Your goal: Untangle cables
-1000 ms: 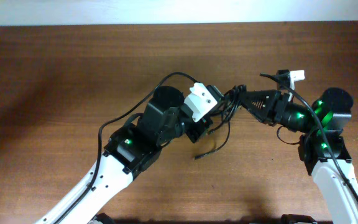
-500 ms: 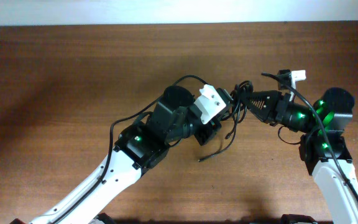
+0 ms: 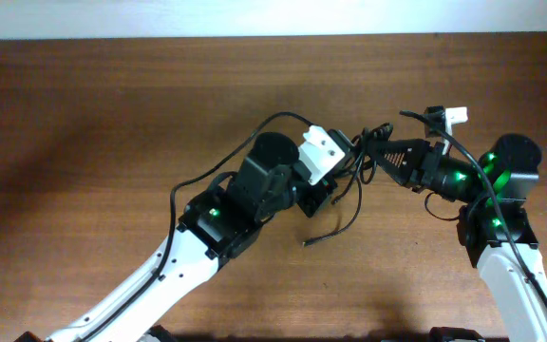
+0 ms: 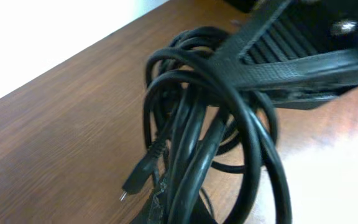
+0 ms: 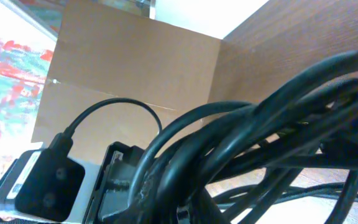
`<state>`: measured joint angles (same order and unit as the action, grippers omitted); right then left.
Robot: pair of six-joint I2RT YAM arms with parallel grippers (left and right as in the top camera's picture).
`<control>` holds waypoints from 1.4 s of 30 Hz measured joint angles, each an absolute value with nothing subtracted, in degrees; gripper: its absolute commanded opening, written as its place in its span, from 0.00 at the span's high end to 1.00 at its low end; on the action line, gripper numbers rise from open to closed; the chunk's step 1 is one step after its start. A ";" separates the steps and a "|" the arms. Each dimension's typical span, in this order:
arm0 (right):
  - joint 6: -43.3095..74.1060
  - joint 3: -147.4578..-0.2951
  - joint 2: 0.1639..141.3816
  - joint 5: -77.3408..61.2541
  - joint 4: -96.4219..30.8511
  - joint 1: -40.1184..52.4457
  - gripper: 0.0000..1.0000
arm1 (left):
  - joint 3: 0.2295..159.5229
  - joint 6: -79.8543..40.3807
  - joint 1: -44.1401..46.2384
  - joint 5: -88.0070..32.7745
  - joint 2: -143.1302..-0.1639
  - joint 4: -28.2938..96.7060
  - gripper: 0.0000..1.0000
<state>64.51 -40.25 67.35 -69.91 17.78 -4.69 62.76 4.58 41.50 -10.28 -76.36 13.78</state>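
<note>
Cables: black, a bit glossy. Table: dark red-brown wood w/ fine grain lines. Right pincer: black, w/ ribbed stripes. Left arm & right arm: white links, black joints, green lights. Cardboard: plain light brown.

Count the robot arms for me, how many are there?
2. The left arm reaches in from the bottom left, the right arm from the bottom right; both meet at the tangled cables.
</note>
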 measured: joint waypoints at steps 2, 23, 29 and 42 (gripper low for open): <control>64.49 -40.23 67.35 -70.30 19.35 -4.69 0.93 | 62.78 3.84 41.67 -7.99 -76.36 14.52 1.00; 79.35 -38.52 68.38 -74.08 51.29 -3.97 0.96 | 66.22 0.78 42.00 -17.08 -78.08 24.71 1.00; 81.56 -38.00 68.75 -73.60 52.34 -3.95 0.96 | 66.67 0.80 42.00 -17.93 -79.15 26.06 1.00; 85.54 -37.58 68.75 -70.35 53.63 -3.31 0.96 | 67.42 0.78 41.98 -17.82 -79.31 28.73 1.00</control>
